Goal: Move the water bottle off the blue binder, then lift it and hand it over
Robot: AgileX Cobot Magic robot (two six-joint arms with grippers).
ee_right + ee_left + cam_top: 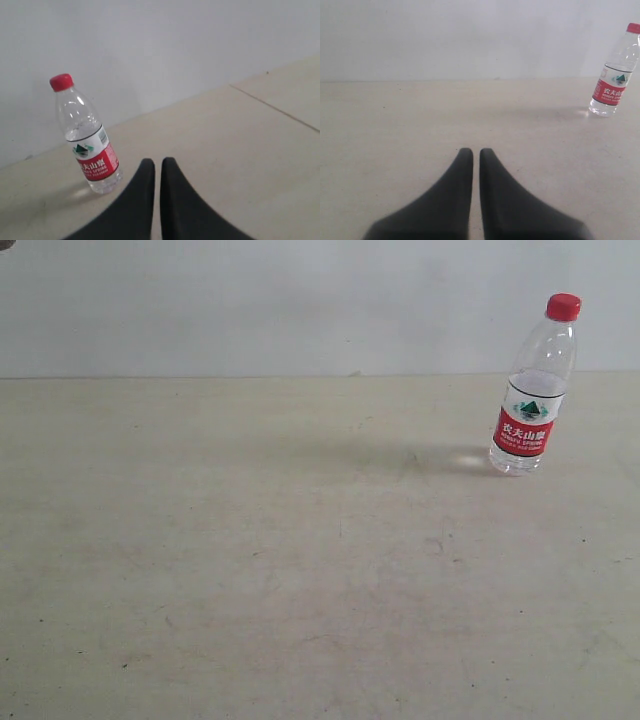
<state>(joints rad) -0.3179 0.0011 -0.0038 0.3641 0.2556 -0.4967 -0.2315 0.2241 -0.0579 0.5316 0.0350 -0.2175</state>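
Water bottle [535, 390] upright on table [250, 570] near far right corner, left gripper [476, 151] and right gripper [158, 161] — each claw closed together, clear of bottle

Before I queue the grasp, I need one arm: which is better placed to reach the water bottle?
Probably right: the water bottle stands far right, close beside the right gripper, but distant from the left gripper.

I see the water bottle [533, 390] clear, its cap [564, 306] red, its label [526, 425] red and white with a green mountain mark. The table [250, 570] is pale beige with faint scuffs, the wall [250, 300] off-white. The left gripper [476, 152] and right gripper [157, 161] are matte black.
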